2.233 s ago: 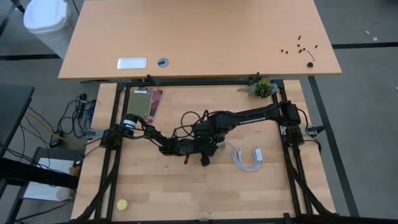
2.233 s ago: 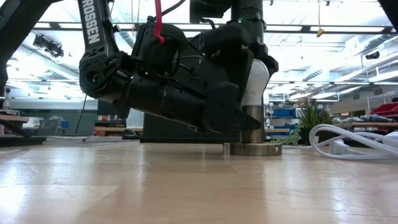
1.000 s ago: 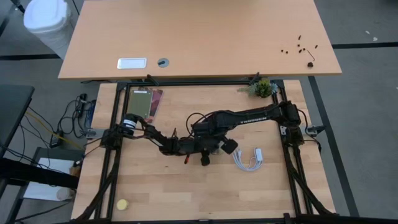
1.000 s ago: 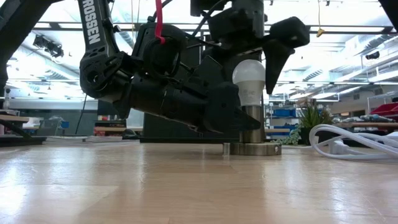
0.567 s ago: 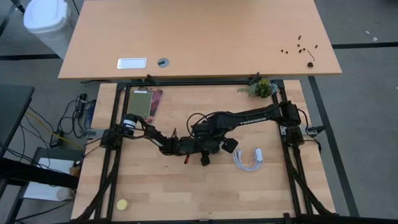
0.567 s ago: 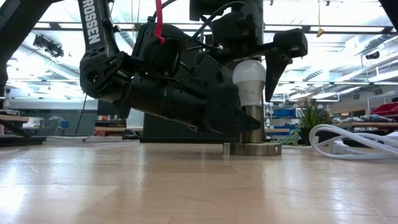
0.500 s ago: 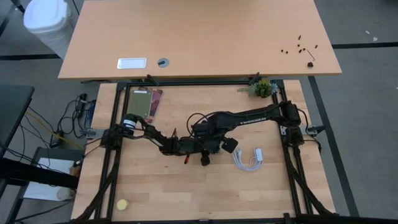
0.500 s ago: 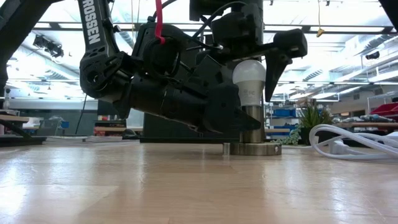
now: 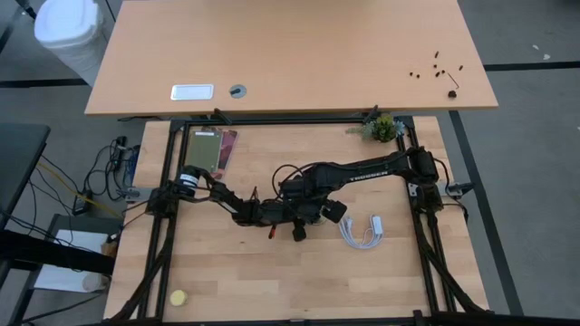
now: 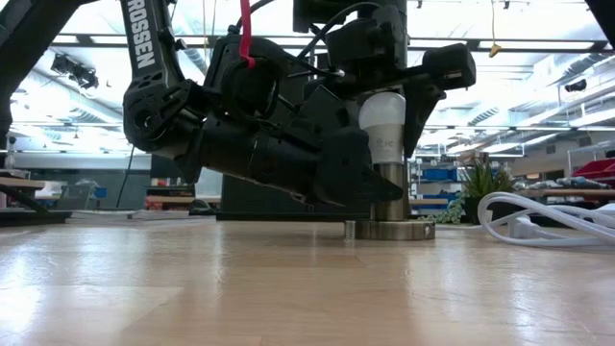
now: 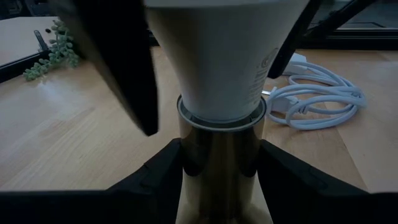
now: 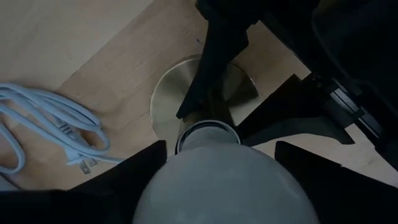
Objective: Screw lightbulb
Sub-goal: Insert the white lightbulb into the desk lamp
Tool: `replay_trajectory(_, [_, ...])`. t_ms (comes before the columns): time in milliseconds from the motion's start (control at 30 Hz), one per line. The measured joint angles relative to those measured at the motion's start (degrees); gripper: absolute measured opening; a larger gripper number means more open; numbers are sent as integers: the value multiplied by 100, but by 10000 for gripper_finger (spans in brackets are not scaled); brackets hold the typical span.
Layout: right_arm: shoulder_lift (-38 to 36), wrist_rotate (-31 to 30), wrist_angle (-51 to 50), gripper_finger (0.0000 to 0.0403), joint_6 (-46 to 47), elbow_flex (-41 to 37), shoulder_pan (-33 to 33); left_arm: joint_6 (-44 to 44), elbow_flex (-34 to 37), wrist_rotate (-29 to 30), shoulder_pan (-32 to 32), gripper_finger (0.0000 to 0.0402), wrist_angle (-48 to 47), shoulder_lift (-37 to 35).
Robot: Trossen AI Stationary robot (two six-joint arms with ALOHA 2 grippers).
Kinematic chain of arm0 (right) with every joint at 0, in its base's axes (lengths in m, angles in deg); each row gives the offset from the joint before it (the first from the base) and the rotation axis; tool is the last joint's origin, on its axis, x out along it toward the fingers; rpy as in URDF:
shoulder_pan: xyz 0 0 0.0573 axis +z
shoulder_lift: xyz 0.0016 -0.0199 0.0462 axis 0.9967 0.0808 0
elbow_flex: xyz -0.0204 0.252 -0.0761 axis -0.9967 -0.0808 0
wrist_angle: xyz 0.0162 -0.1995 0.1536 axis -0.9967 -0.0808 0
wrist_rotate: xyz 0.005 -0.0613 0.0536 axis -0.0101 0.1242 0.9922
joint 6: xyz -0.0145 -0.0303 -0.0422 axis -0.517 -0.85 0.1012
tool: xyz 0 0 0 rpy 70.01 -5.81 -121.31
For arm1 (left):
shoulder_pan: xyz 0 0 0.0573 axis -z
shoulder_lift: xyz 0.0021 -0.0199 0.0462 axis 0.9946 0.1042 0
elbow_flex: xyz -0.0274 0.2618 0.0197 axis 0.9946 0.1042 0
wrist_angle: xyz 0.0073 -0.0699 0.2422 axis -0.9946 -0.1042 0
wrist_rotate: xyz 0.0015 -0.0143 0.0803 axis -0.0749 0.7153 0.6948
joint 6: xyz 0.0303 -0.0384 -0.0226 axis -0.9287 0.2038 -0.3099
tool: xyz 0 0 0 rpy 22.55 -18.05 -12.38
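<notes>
The white lightbulb [image 10: 384, 120] stands upright in a brass-coloured socket [image 10: 389, 197] on a round disc base [image 10: 389, 231] at the table's middle. In the high view it is hidden under the arms. My left gripper [image 10: 370, 187] reaches in low from the table's left and is shut on the socket's stem. My right gripper [image 10: 384, 106] comes down from above and is shut on the bulb, one finger [image 10: 423, 96] on each side. The bulb also shows in the left wrist view [image 11: 217, 56] and the right wrist view [image 12: 221, 180]. My left gripper pinches the socket's upright stem [image 11: 217, 168] between its two fingers, just below the bulb. The fingers come in about level from the table's left and lie across the stem. The socket stands upright with its disc base on the table. My right gripper has the bulb's wide round part [image 12: 186, 174] between its two fingers [image 12: 137, 168], which lie against opposite sides. The fingers point down from above. The bulb stands upright with its base in the socket.
A coiled white cable with plugs [image 9: 362, 231] lies just right of the socket, also in the low view [image 10: 548, 216]. A small green plant [image 9: 383, 128] stands at the far right corner. A yellow round thing [image 9: 178, 298] lies near the front left.
My right gripper, open over the bulb a second ago, has turned about its upright axis and then brought its fingers in against the bulb's sides. The bulb, the socket and my left gripper have stayed in place.
</notes>
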Motion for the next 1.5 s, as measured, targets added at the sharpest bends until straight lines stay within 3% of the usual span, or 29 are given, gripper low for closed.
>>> replay_trajectory(200, [0,15,-7,252,84,-2,0,0,0,0,0,187,2,0])
replay_trajectory(633, [0,15,80,266,2049,-7,30,-4,2,-1,0,187,2,0])
replay_trajectory(800, [0,-2,74,252,3205,-7,78,-4,2,-40,4,187,4,0])
replay_trajectory(1100, [0,-9,40,285,5354,-7,184,-22,0,-48,9,187,2,0])
replay_trajectory(1500, [0,-44,111,265,8468,-7,197,-17,0,-48,11,187,-3,0])
